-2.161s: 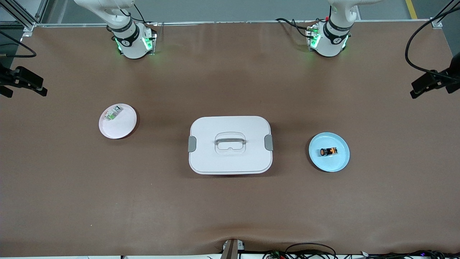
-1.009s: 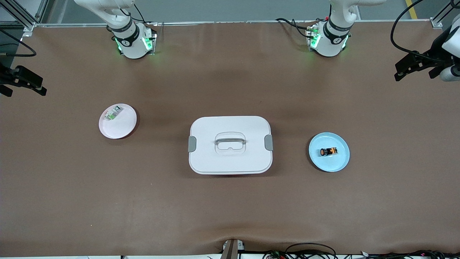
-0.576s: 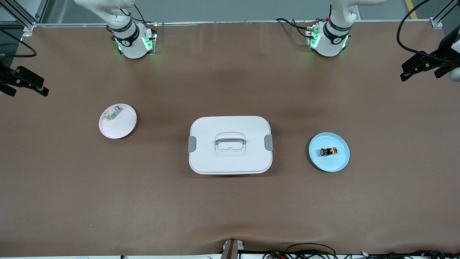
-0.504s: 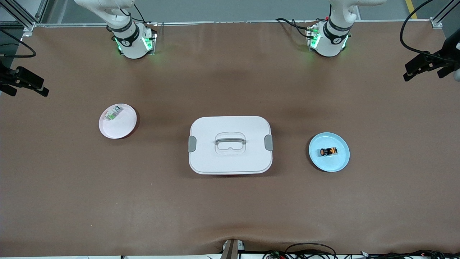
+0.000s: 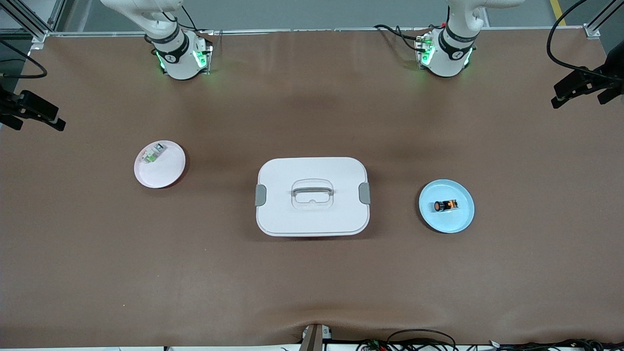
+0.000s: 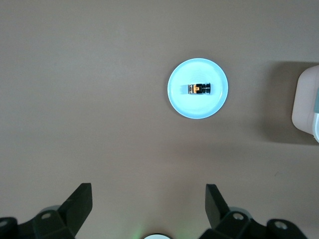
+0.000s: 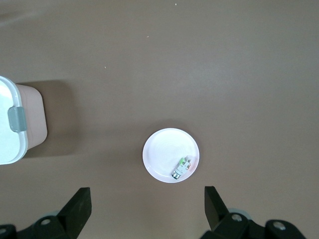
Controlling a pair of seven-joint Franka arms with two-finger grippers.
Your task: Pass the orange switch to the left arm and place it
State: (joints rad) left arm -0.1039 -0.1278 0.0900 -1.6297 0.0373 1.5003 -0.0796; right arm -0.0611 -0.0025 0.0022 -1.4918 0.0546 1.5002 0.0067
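Two plates [image 5: 446, 222] [image 5: 168, 174], one box [image 5: 312, 214], one orange switch [image 5: 445, 205], one green-and-clear component [image 5: 152, 153].

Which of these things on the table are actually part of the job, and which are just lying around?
Part of the job:
- orange switch, on the blue plate
- box to steer around
- left gripper, fingers open
- right gripper, fingers open

Just lying about:
- pink plate
- green-and-clear component on it

No text, label, brand, number or sign can be read anywhere here.
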